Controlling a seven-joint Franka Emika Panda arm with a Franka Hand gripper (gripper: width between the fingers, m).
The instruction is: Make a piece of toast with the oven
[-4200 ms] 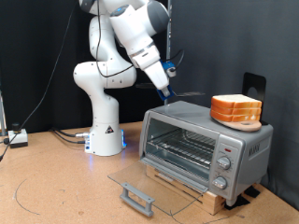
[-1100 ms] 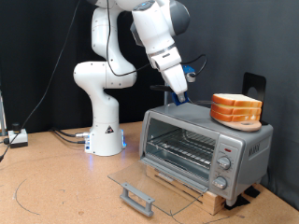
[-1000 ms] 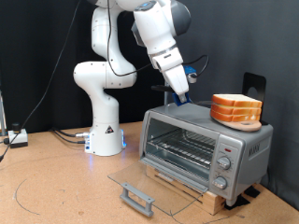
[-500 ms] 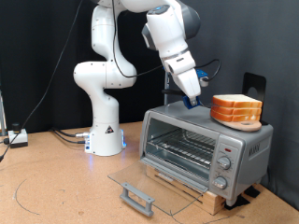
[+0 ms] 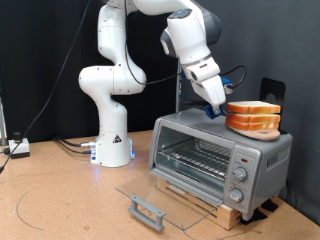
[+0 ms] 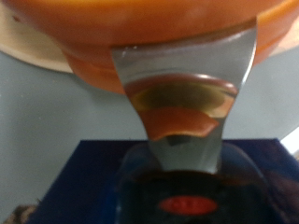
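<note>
Off at the exterior view's left stands my white base (image 5: pixel 110 140). Moving right, the glass door (image 5: pixel 160 193) of the oven (image 5: pixel 215 160) lies dropped fully open on the table, its grey handle (image 5: pixel 147 212) nearest the camera. Behind it the wire rack (image 5: pixel 195 157) is bare, so no bread has gone in yet.

Further right, above the oven's roof, my gripper (image 5: pixel 214 110) hangs just beside the stack of slices (image 5: pixel 252 117) that sits on the oven's top right corner. It is level with the stack's upper part, touching it or very nearly so. In the wrist view the stack fills the frame close ahead, and the metal blade of a held spatula points at its orange crust, mirroring it. I cannot tell how far open my jaws are, but the spatula is held between them.

By my judgement the step in hand is fetching the bread. I see no piece of toast apart from the stack, so the slice must come from it. Whatever move follows calls for freeing one slice alone, without shoving the rest off the roof.

Counted: one oven, one door, one rack, two knobs (image 5: pixel 238 177) on the right panel, and one stack — I cannot number its slices cleanly.
</note>
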